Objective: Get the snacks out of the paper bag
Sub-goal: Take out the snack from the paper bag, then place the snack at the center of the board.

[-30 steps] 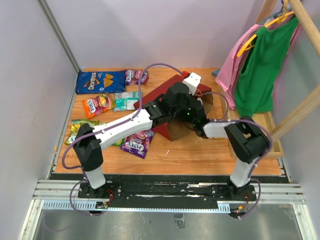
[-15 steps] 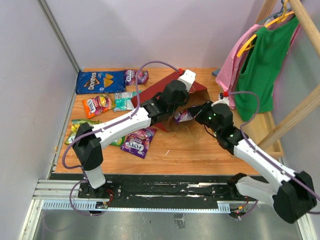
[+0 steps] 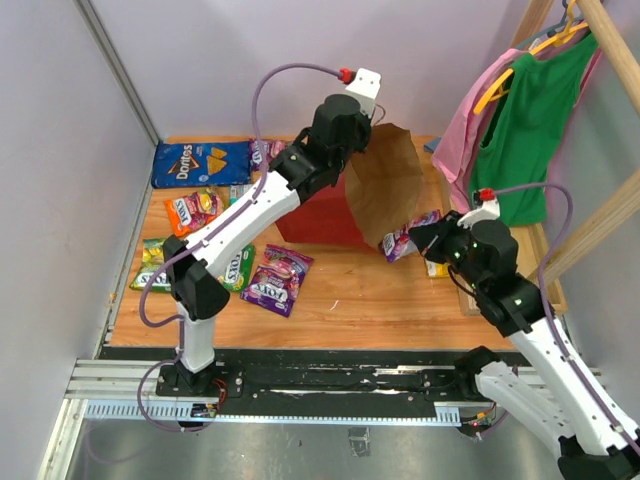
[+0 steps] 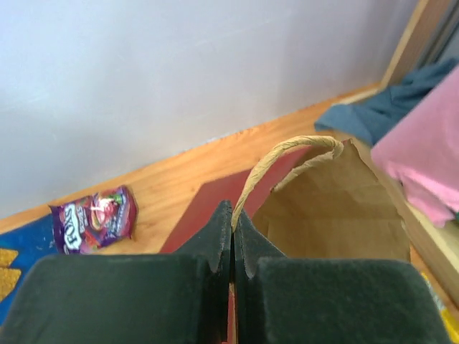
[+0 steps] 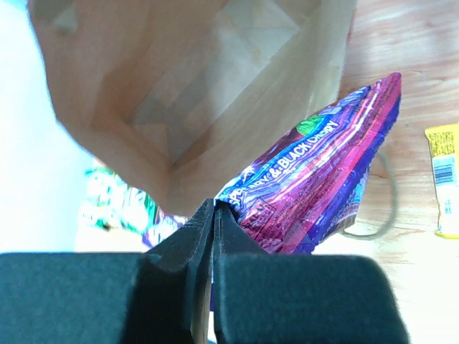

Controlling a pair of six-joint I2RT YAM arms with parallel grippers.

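Pinches a candy bag (image 5: 315,179) by one corner in the right pincer (image 5: 214,208), fingers pressed together on the purple-pink foil. Holds that packet clear of the surface (image 3: 400,300), just outside the mouth of the paper bag (image 3: 385,190), on its right-hand side. Shows a yellow bar (image 5: 446,179) flat on the surface just beside the held packet, not touching it.

Shows at near left one purple bag (image 3: 272,290) flat on the surface, with green packets (image 3: 158,255) beside it toward the left edge.

Grips a twisted loop handle (image 4: 315,141) of the paper bag in the left pincer (image 4: 232,222), fingers closed tight on the cord. Suspends that pincer above mid-surface, over the bag's upper edge. Presents the bag with its mouth turned toward near right, brown interior exposed to the overhead and right wrist views, red outer wall (image 3: 320,220) facing near left. Cannot tell whether the bag's lower edge touches the surface.

Shows farther left an orange packet (image 3: 193,210) flat on the surface, well apart from the paper bag. Shows at the far left corner a blue Doritos bag (image 3: 200,162) lying flat, with a small purple packet (image 4: 97,218) just beside it at the back edge, partly hidden in the overhead view. Shows at far right a green garment (image 3: 520,140) and a pink garment (image 3: 465,130) on hangers, beyond the surface's right edge.
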